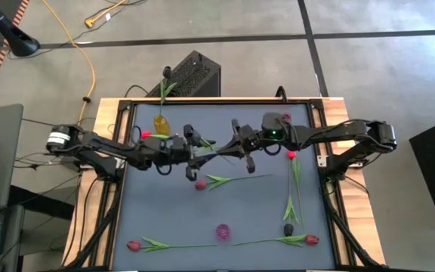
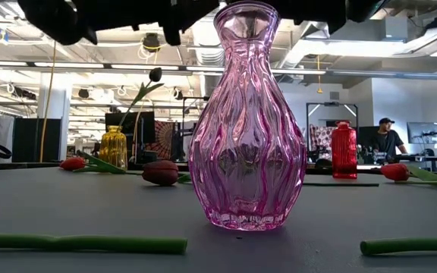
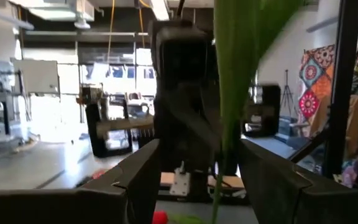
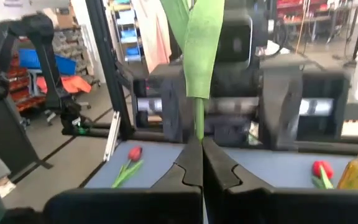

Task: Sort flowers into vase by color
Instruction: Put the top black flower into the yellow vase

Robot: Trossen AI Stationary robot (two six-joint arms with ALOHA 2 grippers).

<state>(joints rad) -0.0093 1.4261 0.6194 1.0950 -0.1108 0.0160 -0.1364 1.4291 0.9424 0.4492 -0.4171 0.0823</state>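
Observation:
My right gripper (image 1: pixel 229 149) (image 4: pixel 199 155) is above the table's middle, shut on a tulip's green stem (image 1: pixel 216 148). The tulip's head is hidden. My left gripper (image 1: pixel 193 153) (image 3: pixel 197 180) faces it, open, one finger on either side of the same tulip's leaf (image 3: pixel 235 74) without touching it. Several other tulips lie on the mat: a crimson one (image 1: pixel 201 183), red ones (image 1: pixel 133 245) (image 1: pixel 310 239) (image 1: pixel 291 153) (image 1: pixel 146 134) and a dark one (image 1: pixel 288 228). A near-black tulip (image 1: pixel 166 72) stands in the yellow vase (image 1: pixel 161 123). My right gripper pinches the tulip's thin stem (image 4: pixel 197 127) between its two shut fingertips, just below the leaf (image 4: pixel 201 50). The fingers lie across the stem. The tulip is lifted clear of the table, and its leaf reaches between my left gripper's fingers.
A pink glass vase (image 1: pixel 223 230) (image 2: pixel 249 121) stands near the near edge, a red vase (image 1: pixel 285 117) (image 2: pixel 344 150) at the far right, and the yellow vase (image 2: pixel 113 146) at the far left. A raised frame (image 1: pixel 119 174) borders the mat. A person (image 2: pixel 385 140) stands far behind.

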